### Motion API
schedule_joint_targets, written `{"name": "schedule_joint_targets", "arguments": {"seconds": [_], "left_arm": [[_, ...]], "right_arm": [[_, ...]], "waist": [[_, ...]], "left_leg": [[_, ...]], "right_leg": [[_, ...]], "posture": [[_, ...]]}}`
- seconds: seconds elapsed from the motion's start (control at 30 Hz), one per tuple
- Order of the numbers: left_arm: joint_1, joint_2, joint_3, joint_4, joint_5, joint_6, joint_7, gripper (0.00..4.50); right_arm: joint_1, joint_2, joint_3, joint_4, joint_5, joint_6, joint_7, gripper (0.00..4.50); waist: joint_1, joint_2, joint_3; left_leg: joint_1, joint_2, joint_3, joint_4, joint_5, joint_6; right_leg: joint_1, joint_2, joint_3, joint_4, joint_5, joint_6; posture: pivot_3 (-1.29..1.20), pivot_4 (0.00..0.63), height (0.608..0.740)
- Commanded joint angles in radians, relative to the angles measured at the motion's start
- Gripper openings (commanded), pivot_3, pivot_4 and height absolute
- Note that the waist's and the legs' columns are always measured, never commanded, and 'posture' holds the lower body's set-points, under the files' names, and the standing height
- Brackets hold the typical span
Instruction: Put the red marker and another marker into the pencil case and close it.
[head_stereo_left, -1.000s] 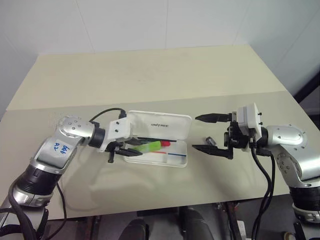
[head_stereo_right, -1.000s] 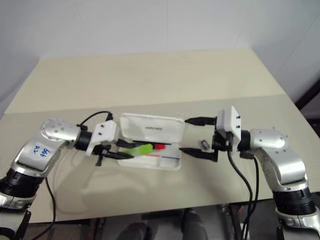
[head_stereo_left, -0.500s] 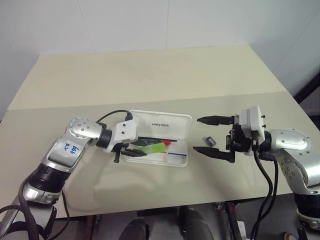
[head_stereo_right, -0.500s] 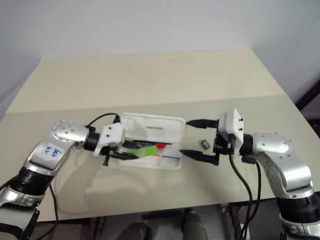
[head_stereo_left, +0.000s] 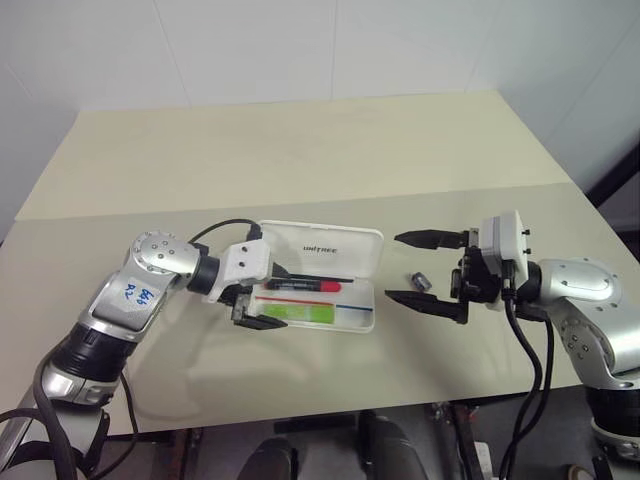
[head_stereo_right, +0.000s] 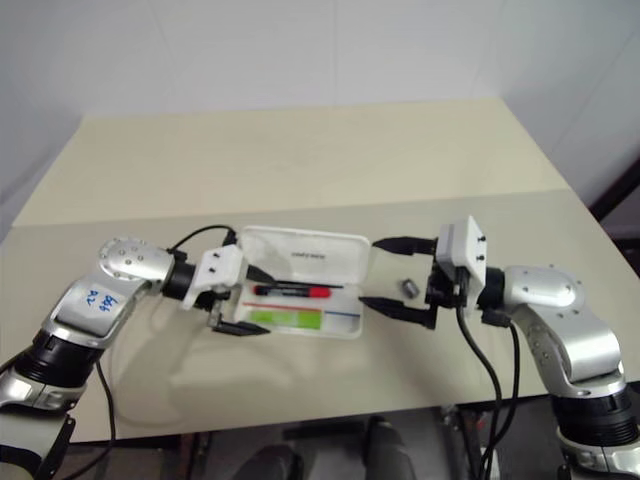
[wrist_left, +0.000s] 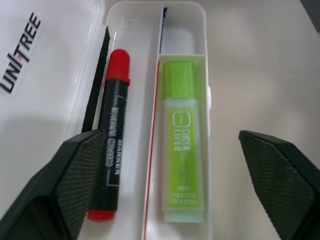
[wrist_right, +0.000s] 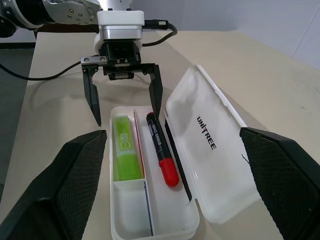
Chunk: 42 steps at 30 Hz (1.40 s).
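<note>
Dropped from the now wide-open left claw (head_stereo_left: 262, 296), the green marker (wrist_left: 182, 148) joins the red marker (wrist_left: 112, 134) inside the pencil case (head_stereo_left: 330, 243); right claw (head_stereo_left: 430, 270) open, lid unclosed.

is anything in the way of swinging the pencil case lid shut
The left claw is open astride the end of the pencil case, where the lid must come down. The red marker and green marker lie flat inside.

Count: 1 pencil case (head_stereo_left: 330, 262), lid open; inside it 2 markers – 1 red marker (wrist_left: 111, 135), 1 green marker (wrist_left: 183, 137); 1 small dark cap-like bit (head_stereo_left: 420, 279) on the table right of the case
</note>
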Motion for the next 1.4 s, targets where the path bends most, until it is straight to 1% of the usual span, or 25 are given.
{"name": "schedule_joint_targets", "arguments": {"seconds": [0.03, 0.13, 0.27, 0.37, 0.53, 0.67, 0.8, 0.87, 0.93, 1.03, 1.13, 1.23, 1.4], "left_arm": [[-0.022, 0.006, 0.045, -0.022, -0.027, 0.001, 0.000, 4.47], [-0.021, 0.015, 0.072, -0.022, -0.047, 0.002, -0.006, 4.47], [0.006, 0.037, 0.141, -0.053, -0.126, 0.016, -0.045, 4.47], [0.022, 0.047, 0.170, -0.069, -0.160, 0.021, -0.051, 4.47], [0.056, 0.067, 0.224, -0.106, -0.210, 0.050, -0.043, 4.47], [0.087, 0.072, 0.260, -0.151, -0.249, 0.085, -0.018, 4.47], [0.100, 0.053, 0.258, -0.166, -0.261, 0.093, 0.011, 4.47], [0.102, 0.035, 0.250, -0.163, -0.261, 0.090, 0.029, 4.47], [0.101, 0.020, 0.241, -0.167, -0.260, 0.094, 0.045, 4.47], [0.112, 0.011, 0.237, -0.165, -0.259, 0.083, 0.046, 4.47], [0.111, 0.009, 0.233, -0.168, -0.257, 0.085, 0.052, 4.47], [0.114, 0.014, 0.238, -0.176, -0.260, 0.091, 0.059, 4.47], [0.148, 0.033, 0.260, -0.207, -0.265, 0.103, 0.069, 4.47]], "right_arm": [[-0.021, 0.014, -0.003, -0.008, 0.001, -0.024, -0.006, 4.50], [-0.033, 0.024, 0.008, 0.007, -0.006, -0.031, -0.003, 4.50], [-0.056, 0.040, 0.022, 0.034, -0.015, -0.038, 0.005, 4.50], [-0.068, 0.039, 0.025, 0.045, -0.015, -0.026, 0.002, 4.50], [-0.074, -0.021, 0.003, 0.030, -0.008, 0.119, -0.070, 4.50], [-0.103, -0.123, -0.067, -0.018, 0.054, 0.373, -0.186, 4.50], [-0.124, -0.204, -0.072, -0.058, 0.045, 0.521, -0.261, 4.50], [-0.153, -0.225, -0.066, -0.065, 0.038, 0.620, -0.323, 4.50], [-0.170, -0.234, -0.064, -0.066, 0.033, 0.677, -0.357, 4.50], [-0.192, -0.222, -0.032, -0.086, 0.033, 0.798, -0.423, 4.50], [-0.195, -0.191, -0.003, -0.076, 0.008, 0.870, -0.493, 4.50], [-0.206, -0.154, 0.014, -0.070, -0.011, 0.923, -0.551, 4.50], [-0.181, -0.087, 0.041, -0.086, -0.035, 0.973, -0.617, 4.50]], "waist": [[0.000, 0.000, 0.000], [-0.001, 0.000, 0.000], [-0.004, 0.000, 0.000], [-0.003, 0.000, 0.000], [0.000, 0.000, 0.000], [0.003, 0.001, 0.000], [0.007, 0.001, 0.000], [0.006, 0.001, 0.000], [0.007, 0.001, 0.000], [0.008, 0.001, 0.000], [0.010, 0.001, 0.000], [0.012, 0.001, 0.000], [0.013, 0.001, 0.000]], "left_leg": [[0.000, 0.000, 0.000, 0.000, 0.000, 0.000], [0.000, 0.000, 0.000, 0.000, 0.000, 0.000], [0.000, 0.000, 0.000, 0.000, 0.000, 0.000], [0.000, 0.001, 0.000, 0.000, 0.000, 0.000], [0.000, 0.001, -0.002, 0.000, 0.000, 0.000], [-0.001, 0.001, -0.002, 0.000, 0.000, 0.000], [0.000, 0.001, -0.002, 0.000, 0.000, 0.001], [0.000, 0.001, -0.002, 0.000, 0.000, 0.001], [0.000, 0.001, -0.001, 0.000, 0.000, 0.001], [-0.001, 0.002, 0.000, 0.000, 0.000, 0.001], [-0.001, 0.002, 0.000, 0.000, 0.000, 0.001], [-0.001, 0.002, 0.000, 0.000, 0.000, 0.001], [-0.001, 0.002, 0.000, -0.001, 0.000, 0.001]], "right_leg": [[0.000, 0.000, 0.000, 0.000, 0.000, 0.000], [0.000, 0.000, 0.000, 0.000, 0.000, 0.000], [0.000, 0.000, 0.000, 0.000, 0.000, 0.000], [0.000, 0.000, 0.000, 0.000, 0.000, 0.000], [0.000, 0.000, 0.000, -0.001, 0.000, 0.000], [0.000, 0.000, 0.000, -0.001, 0.001, 0.000], [0.000, 0.000, 0.000, -0.002, 0.001, 0.000], [0.000, 0.000, 0.000, -0.002, 0.001, -0.001], [0.000, 0.000, 0.000, -0.003, 0.002, -0.001], [0.000, 0.000, 0.000, -0.004, 0.003, -0.001], [0.000, 0.001, 0.000, -0.004, 0.003, -0.001], [0.000, 0.000, 0.000, -0.005, 0.003, -0.001], [0.000, 0.000, 0.000, -0.005, 0.004, -0.001]], "posture": [[0.00, 0.150, 0.740], [0.00, 0.150, 0.740], [0.00, 0.150, 0.740], [0.00, 0.150, 0.740], [0.00, 0.150, 0.740], [0.00, 0.150, 0.740], [0.00, 0.150, 0.740], [0.00, 0.150, 0.740], [0.00, 0.150, 0.740], [0.00, 0.150, 0.740], [0.00, 0.150, 0.740], [0.00, 0.150, 0.740], [0.00, 0.150, 0.740]]}}
